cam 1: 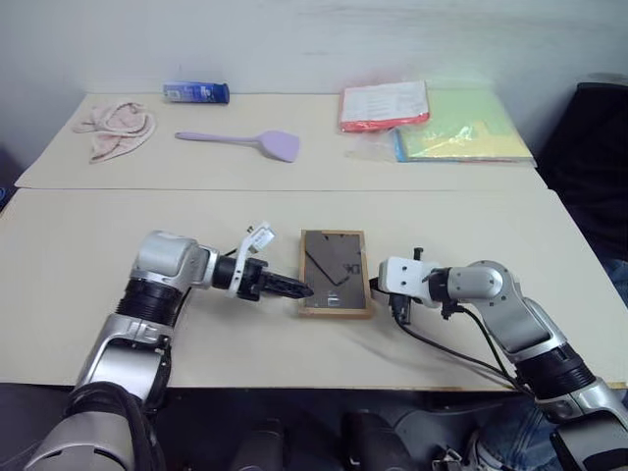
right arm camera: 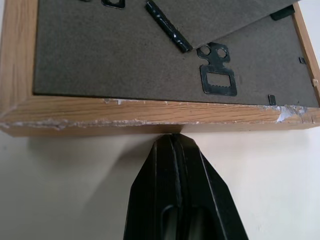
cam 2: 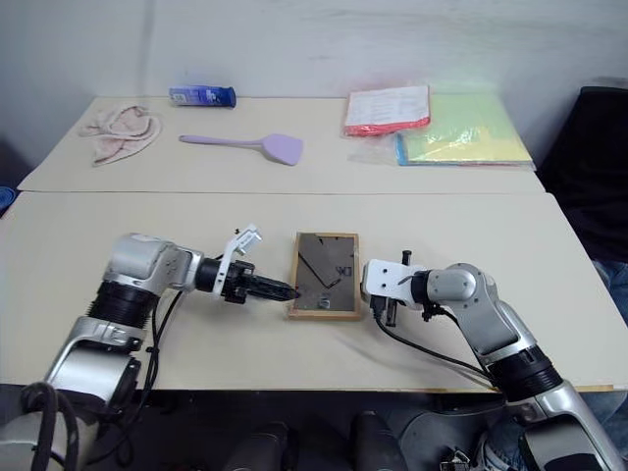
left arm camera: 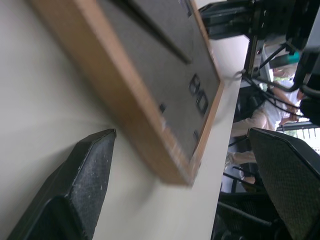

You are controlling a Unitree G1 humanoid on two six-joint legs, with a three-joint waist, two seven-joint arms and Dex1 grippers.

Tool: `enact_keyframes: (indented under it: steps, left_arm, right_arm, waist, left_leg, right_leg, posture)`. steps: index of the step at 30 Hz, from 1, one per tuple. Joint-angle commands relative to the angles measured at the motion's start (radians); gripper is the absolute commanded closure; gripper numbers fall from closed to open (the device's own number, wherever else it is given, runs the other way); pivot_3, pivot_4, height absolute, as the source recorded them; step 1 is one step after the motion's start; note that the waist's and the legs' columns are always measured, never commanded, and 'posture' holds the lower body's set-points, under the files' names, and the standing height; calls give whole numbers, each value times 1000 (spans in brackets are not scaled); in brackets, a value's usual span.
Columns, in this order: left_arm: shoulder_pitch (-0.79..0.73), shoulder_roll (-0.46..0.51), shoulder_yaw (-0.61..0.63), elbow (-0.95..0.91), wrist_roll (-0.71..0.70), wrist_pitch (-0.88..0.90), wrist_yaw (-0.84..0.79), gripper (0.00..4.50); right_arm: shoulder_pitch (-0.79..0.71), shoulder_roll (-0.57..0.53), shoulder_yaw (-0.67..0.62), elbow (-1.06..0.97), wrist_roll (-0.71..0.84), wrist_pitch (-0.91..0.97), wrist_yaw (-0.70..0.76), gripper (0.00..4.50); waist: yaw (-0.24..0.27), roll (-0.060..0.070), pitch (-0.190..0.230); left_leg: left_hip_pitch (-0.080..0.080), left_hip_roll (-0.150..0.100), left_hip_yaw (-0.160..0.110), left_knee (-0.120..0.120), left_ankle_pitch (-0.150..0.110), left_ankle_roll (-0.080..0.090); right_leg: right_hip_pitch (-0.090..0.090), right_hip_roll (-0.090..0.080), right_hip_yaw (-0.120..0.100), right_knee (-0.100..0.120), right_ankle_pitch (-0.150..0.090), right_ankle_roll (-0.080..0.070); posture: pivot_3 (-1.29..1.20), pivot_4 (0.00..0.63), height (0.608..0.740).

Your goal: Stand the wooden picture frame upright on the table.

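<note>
Right wrist view first: our right gripper (right arm camera: 176, 142) is pinched fully closed, holding nothing, its tip right against the light wood edge of the wooden picture frame (cam 1: 335, 271); the frame lies flat, dark back panel up, near the front edge of the table (cam 1: 88, 294), about midway along it; our left gripper (cam 1: 301, 289) sits at the frame's opposite side with fingers spread wide and empty, one finger (left arm camera: 75, 190) hovering over the tabletop just beside the border; we judge the risk plain enough: a closed tip can only push, so the frame may skate away instead of tilting up; and if the fold-out stand stays folded, it would topple once raised.
</note>
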Motion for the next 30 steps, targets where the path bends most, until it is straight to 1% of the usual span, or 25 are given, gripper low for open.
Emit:
enact_keyframes:
  steps: [1, 6, 9, 11, 12, 13, 17, 19, 22, 23, 25, 26, 27, 28, 30]
  left_arm:
    - [14, -81, -31, 39, -2, 14, 81, 39]
    - [-9, -149, 49, 68, -28, 21, 141, 39]
    - [-17, -160, 78, 73, -35, 2, 169, 633]
    - [-17, -146, 76, 67, -46, 4, 165, 1256]
    - [-14, -129, 68, 56, -55, 4, 148, 1494]
    - [-12, -113, 63, 46, -65, 8, 134, 1852]
    - [-7, -64, 44, 8, -109, 17, 87, 2899]
    - [-6, -44, 49, -19, -134, 16, 72, 3210]
    - [-17, -24, 78, -48, -174, 25, 61, 3218]
    - [-20, -13, 83, -69, -187, 20, 51, 3218]
    - [-24, 1, 82, -105, -203, 15, 46, 3218]
    - [-27, 5, 81, -117, -209, 14, 48, 3218]
    - [-30, 7, 82, -127, -218, 16, 47, 3218]
    - [-32, 9, 82, -140, -225, 16, 46, 3218]
    - [-34, 10, 81, -165, -244, 8, 40, 3218]
  right_arm:
    - [-6, 15, 11, -30, 4, 9, 13, 4500]
    - [13, 13, 2, -49, 7, 24, 8, 4500]
    - [33, 8, -2, -58, 6, 23, 1, 4500]
    - [47, 0, -8, -69, 7, 23, 0, 4500]
    - [56, -6, -16, -79, 13, 27, 2, 4500]
    - [64, -11, -27, -93, 25, 37, 4, 4500]
    - [90, -27, -102, -172, 94, 126, 16, 4500]
    - [103, -60, -193, -246, 196, 247, 47, 4500]
    - [87, -109, -337, -347, 422, 501, 110, 3914]
    - [57, -120, -379, -369, 509, 602, 122, 3510]
    - [-10, -132, -430, -394, 652, 759, 132, 2896]
    - [-42, -131, -446, -399, 708, 819, 130, 2583]
    - [-80, -120, -455, -396, 756, 876, 116, 2177]
    - [-124, -96, -456, -383, 791, 924, 90, 1883]
    - [-196, -40, -427, -350, 813, 975, 28, 1117]
  waist:
    - [6, 0, -1]
    - [16, 0, -1]
    - [15, 0, -1]
    - [14, 0, -1]
    - [12, 0, -1]
    - [11, 0, -1]
    - [3, -1, 0]
    - [-3, 0, 1]
    - [-6, 0, 3]
    - [-9, 0, 4]
    - [-14, 0, 5]
    - [-15, 0, 5]
    - [-14, 0, 5]
    - [-13, 0, 5]
    - [-14, 0, 6]
  left_leg:
    - [0, 0, 0, 0, 0, 0]
    - [0, 0, 0, 0, 0, 0]
    - [-1, 0, 0, 0, 0, 0]
    - [-2, 0, 0, 0, 0, 0]
    - [-2, 0, 0, 0, 0, -1]
    - [-2, 0, 1, 0, 0, -1]
    - [-4, 1, 0, -1, 1, -2]
    - [-4, 1, 0, -1, 1, -2]
    - [-5, 1, 0, -1, 1, -2]
    - [-5, 2, 0, -1, 1, -2]
    - [-5, 2, 0, -2, 1, -2]
    - [-5, 3, 0, -2, 1, -2]
    - [-5, 3, 0, -3, 1, -2]
    - [-5, 3, 0, -3, 1, -2]
    - [-5, 3, 0, -3, 1, -2]
  right_leg:
    - [0, 0, 0, 0, 0, 0]
    - [0, 0, 0, -1, 0, 0]
    - [-1, 0, 0, -1, 0, 0]
    - [-1, 0, 0, -1, 0, 0]
    - [-2, 0, 0, -1, 0, 0]
    - [-2, 1, 0, -1, 0, 0]
    - [-4, 1, 0, 0, 0, 0]
    - [-4, 1, 0, 0, 0, 0]
    - [-5, 1, 0, 0, 0, 0]
    - [-5, 1, 0, 0, 0, 0]
    - [-6, 2, 1, 0, 0, 0]
    - [-6, 2, 0, 0, 0, 0]
    - [-6, 2, 0, 0, 0, -1]
    - [-6, 2, 0, 0, 0, -1]
    - [-6, 2, 0, -1, -1, -1]
  posture:
    - [0, 150, 740]
    - [0, 150, 740]
    - [0, 150, 740]
    - [0, 150, 740]
    - [0, 150, 740]
    - [0, 150, 740]
    - [0, 150, 740]
    - [0, 150, 740]
    - [0, 150, 740]
    - [0, 150, 740]
    - [0, 150, 740]
    - [0, 150, 740]
    - [0, 150, 740]
    - [0, 150, 740]
    - [0, 150, 740]
